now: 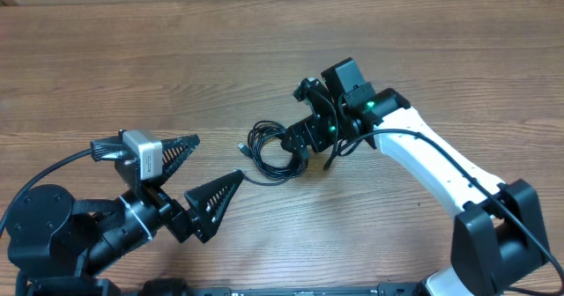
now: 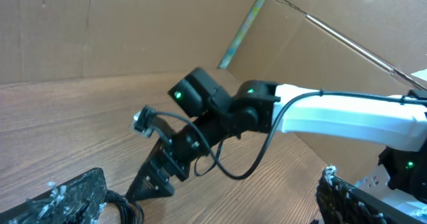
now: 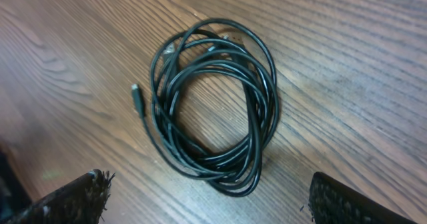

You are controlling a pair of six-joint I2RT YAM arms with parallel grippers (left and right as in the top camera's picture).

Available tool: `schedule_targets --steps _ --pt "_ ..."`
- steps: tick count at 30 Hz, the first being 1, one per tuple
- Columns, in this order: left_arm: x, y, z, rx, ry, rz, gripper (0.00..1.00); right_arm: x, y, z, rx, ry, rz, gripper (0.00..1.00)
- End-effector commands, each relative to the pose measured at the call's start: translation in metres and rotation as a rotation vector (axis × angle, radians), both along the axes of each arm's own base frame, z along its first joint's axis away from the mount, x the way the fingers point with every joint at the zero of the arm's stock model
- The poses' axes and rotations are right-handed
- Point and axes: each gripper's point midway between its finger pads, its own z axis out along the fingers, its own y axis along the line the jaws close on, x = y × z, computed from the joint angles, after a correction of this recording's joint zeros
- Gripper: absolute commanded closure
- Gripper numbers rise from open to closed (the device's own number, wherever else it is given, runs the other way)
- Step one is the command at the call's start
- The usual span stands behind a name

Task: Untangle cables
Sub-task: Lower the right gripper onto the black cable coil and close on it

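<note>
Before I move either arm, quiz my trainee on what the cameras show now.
1. True or false: the thin black coiled cables lie on the wooden table, held by neither end effector.
2. The right end effector is: A shut; B open, near the coil; C out of view.
3. Fill in: in the right wrist view, a small plug end pokes out on the coil's ____ side.
Key: 1 true; 2 B; 3 left.

No writing, label, brand, number or sign can be read anywhere.
</note>
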Motion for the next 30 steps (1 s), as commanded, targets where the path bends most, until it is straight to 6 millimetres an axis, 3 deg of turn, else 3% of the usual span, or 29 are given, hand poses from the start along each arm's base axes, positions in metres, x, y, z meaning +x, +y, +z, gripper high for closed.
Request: schedule_targets --steps 1,8,17,20,22,24,30 --pt "-0.002 -0.001 0.003 -0.016 0.003 -0.010 0.00 -0.002 -0.002 -0.022 -0.021 0.033 -0.002 0.05" --pt "-0.002 -0.001 0.003 -0.022 0.010 -0.009 0.00 -0.004 0.000 -0.055 -0.052 0.102 0.001 0.06" --pt "-0.002 -0.002 0.004 -0.029 0.013 -0.012 0.00 -0.005 0.004 -0.083 -0.072 0.137 0.011 0.07" --pt "-0.004 -0.003 0.005 -0.032 0.011 -0.026 0.00 -0.007 0.003 -0.094 -0.085 0.167 0.004 0.21" --pt "-0.004 -0.003 0.005 -0.032 0.010 -0.026 0.00 -0.008 0.003 -0.101 -0.089 0.197 -0.024 0.50" --pt "-0.004 -0.003 0.005 -0.032 0.009 -0.026 0.00 -0.009 0.002 -0.108 -0.096 0.226 -0.050 0.96" --pt "-0.004 -0.003 0.006 -0.032 0.003 -0.026 0.00 -0.010 0.008 -0.105 -0.069 0.251 -0.060 0.96"
